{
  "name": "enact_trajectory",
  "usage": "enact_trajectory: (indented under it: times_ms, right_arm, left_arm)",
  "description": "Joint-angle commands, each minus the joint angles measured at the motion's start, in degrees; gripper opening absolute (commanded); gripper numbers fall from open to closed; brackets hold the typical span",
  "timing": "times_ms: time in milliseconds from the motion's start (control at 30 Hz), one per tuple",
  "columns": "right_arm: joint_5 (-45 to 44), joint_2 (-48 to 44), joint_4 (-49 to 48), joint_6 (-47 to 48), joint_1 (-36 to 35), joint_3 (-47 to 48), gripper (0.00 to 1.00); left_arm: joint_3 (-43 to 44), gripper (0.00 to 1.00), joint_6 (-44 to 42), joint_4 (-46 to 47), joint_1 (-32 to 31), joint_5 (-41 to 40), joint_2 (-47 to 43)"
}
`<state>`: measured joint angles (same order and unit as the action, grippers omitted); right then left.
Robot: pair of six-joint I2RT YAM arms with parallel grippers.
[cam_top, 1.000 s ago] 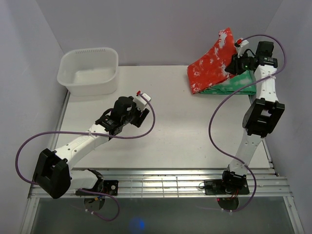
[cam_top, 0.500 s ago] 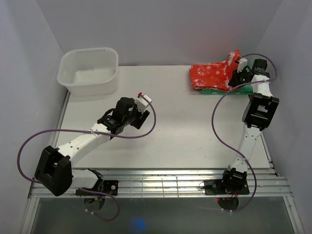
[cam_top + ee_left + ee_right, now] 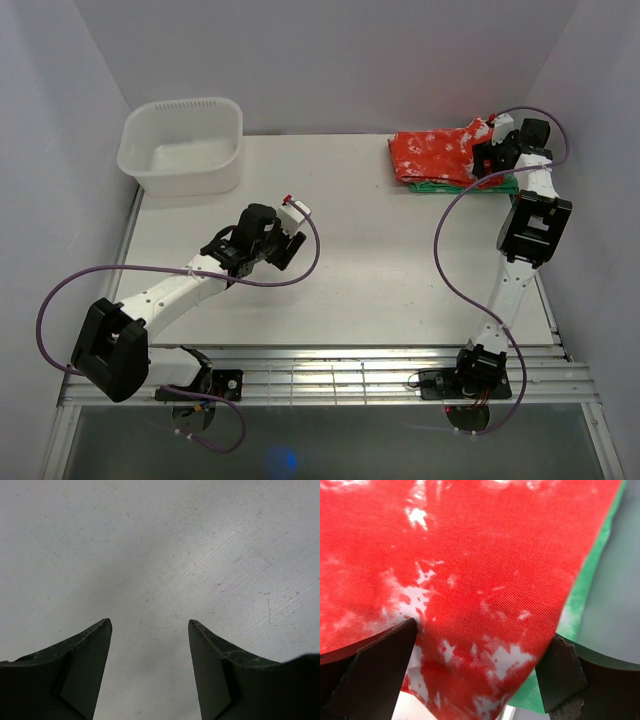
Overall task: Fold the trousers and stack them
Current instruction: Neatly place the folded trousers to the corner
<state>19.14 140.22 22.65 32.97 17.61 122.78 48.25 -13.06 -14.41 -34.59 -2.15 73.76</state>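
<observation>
1. Top view: my right claw (image 3: 485, 160) is at the table's (image 3: 400, 280) far right corner. Its tip meets the right end of the trousers (image 3: 435, 150), a flat folded bundle, red-orange with white blotches, that stretches away to the claw's left. They lie on a green cloth (image 3: 495, 186), whose edge shows on the claw's near side.
2. Same view: my left claw (image 3: 285, 243) hangs over bare table, well apart from the trousers, which lie far off to its right. A white tub (image 3: 180, 150) stands beyond it, to its left.
3. Left wrist view: my left claw (image 3: 150, 625) is spread wide with nothing between the fingers (image 3: 75, 670) — only scuffed table under them.
4. Right wrist view: my right claw (image 3: 482, 635) is parted wide and pinches nothing. The trousers fill the space ahead of it and between the fingers (image 3: 380, 670), with their edge sagging down in the gap. The green cloth peeks out just beside the right-hand finger.
</observation>
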Motion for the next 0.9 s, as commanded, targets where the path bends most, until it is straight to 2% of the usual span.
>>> enact_trajectory:
  times_ms: [0, 67, 100, 167, 200, 367, 433, 567, 767, 800, 867]
  right_arm:
    - [-11.1, -3.6, -4.6, 2.4, 0.5, -0.7, 0.96]
    - [-12.8, -5.6, -5.4, 3.7, 0.4, -1.2, 0.97]
    - [-16.2, -6.1, -6.1, 4.5, 0.2, -1.7, 0.91]
    - [-20.5, -6.9, -7.6, 8.2, -0.7, -2.3, 0.9]
    - [-25.0, -7.0, -8.0, 9.4, -1.0, -2.4, 0.9]
    - [-29.9, -8.2, -6.1, 12.5, -1.3, -0.6, 0.9]
    - [-27.8, -10.3, -6.0, 12.3, -1.4, -2.1, 0.9]
    - [-19.8, -17.9, -1.2, 11.1, -1.7, -4.0, 0.9]
    - [1.5, -23.2, 20.9, 6.6, -1.9, 3.3, 0.9]
    - [6.0, -24.1, 23.4, 5.8, -1.9, 3.2, 0.9]
    - [8.9, -27.5, 27.3, 2.1, -1.9, -0.1, 0.9]
  left_arm:
    - [0.2, 0.73, -0.4, 0.0, 0.4, -0.2, -1.3]
    - [1.0, 0.73, 0.8, -0.7, 0.8, -0.6, -1.1]
    - [1.6, 0.74, 2.4, -1.3, 1.3, 0.2, -0.9]
    - [3.9, 0.75, 4.0, -3.4, 3.3, 1.7, 0.2]
    - [5.0, 0.76, 5.0, -4.5, 4.1, 5.1, 0.8]
    - [10.4, 0.79, 8.4, -11.3, 10.8, 13.0, 3.2]
    - [11.7, 0.84, 8.2, -12.6, 12.5, 15.6, 3.1]
    - [13.7, 0.85, 8.6, -15.5, 15.2, 19.8, 2.8]
    - [15.3, 0.85, 10.2, -20.0, 20.2, 30.5, 1.3]
    - [15.2, 0.85, 11.1, -20.3, 21.4, 33.8, 1.0]
    - [14.9, 0.86, 11.9, -20.9, 22.5, 36.6, 0.1]
